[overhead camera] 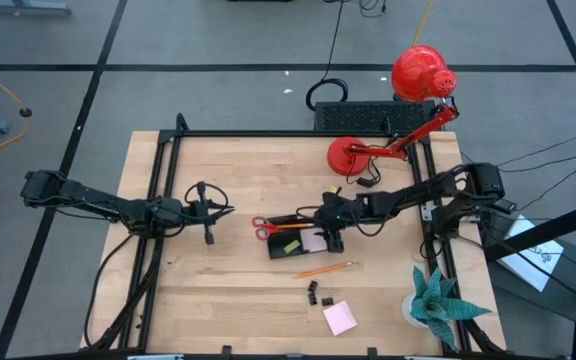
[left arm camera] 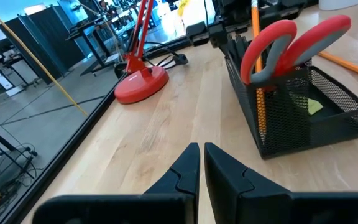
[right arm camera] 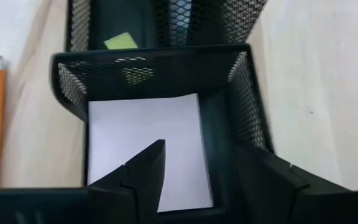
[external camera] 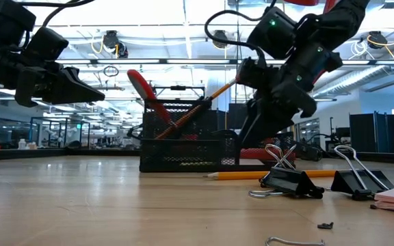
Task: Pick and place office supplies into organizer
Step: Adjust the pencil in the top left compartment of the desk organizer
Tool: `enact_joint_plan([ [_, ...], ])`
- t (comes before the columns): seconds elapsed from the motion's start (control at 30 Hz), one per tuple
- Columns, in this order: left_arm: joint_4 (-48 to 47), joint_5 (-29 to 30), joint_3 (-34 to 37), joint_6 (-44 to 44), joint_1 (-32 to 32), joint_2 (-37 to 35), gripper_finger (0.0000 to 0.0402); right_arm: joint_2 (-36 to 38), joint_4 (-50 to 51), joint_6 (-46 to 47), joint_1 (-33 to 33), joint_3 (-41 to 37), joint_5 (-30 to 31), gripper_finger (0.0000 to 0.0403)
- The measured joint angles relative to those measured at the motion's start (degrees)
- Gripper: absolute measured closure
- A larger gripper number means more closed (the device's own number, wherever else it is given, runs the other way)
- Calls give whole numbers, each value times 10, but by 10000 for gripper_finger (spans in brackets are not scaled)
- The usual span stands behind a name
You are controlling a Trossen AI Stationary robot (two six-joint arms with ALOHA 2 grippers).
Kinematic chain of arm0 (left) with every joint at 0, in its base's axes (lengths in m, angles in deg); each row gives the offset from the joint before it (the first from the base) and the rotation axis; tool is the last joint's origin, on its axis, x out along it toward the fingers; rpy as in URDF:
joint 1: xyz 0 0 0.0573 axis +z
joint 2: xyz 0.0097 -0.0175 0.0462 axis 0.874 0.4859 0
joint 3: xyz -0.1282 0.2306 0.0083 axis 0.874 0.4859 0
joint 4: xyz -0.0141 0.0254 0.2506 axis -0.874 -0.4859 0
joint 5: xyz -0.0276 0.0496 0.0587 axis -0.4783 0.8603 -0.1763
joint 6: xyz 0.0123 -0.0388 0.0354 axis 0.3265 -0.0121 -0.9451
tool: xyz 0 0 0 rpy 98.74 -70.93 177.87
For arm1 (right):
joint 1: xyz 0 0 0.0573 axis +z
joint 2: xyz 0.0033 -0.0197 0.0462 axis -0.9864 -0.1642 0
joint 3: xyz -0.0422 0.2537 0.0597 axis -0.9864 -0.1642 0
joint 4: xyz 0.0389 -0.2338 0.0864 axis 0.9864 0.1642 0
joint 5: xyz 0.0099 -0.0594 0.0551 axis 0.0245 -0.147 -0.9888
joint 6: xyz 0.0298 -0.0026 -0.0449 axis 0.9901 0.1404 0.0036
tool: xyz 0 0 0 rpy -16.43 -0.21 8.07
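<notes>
the right gripper (overhead camera: 334, 238) hangs over the black mesh organizer (overhead camera: 290, 243), in the middle of the high view. its fingers (right arm camera: 143, 177) stand wide apart: in the right wrist view one is above a pale sticky-note pad (right arm camera: 143, 134) that lies flat in the near compartment, the other is over the mesh wall, and they hold nothing. a small yellow-green piece (right arm camera: 120, 41) lies in the next compartment behind.

red-handled scissors (overhead camera: 262, 227) stand in the organizer at its left end with the handles up, and an orange pencil (left arm camera: 255, 59) leans there too.

on the table, a second pencil (overhead camera: 322, 269) lies just below the organizer. lower, some black binder clips (overhead camera: 317, 294) and a pink sticky-note pad (overhead camera: 339, 318) are together, well apart from the organizer.

the left gripper (overhead camera: 210, 214) waits at the left of the organizer, above the table, with its fingers (left arm camera: 180, 175) almost together and holding nothing.

a red desk lamp (overhead camera: 353, 154) stands at the upper right, and a teal paper plant (overhead camera: 436, 303) at the lower right.
</notes>
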Motion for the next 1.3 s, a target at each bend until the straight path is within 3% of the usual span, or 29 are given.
enact_joint_plan([
  [0.23,0,0,0,2,0,0,371,1,2,0,10,12,14,192],
  [0.7,-2,-1,0,18,0,0,371,96,44,21,15,32,36,199],
  [1.3,-5,-1,0,31,0,0,371,98,-14,30,61,23,88,200],
])
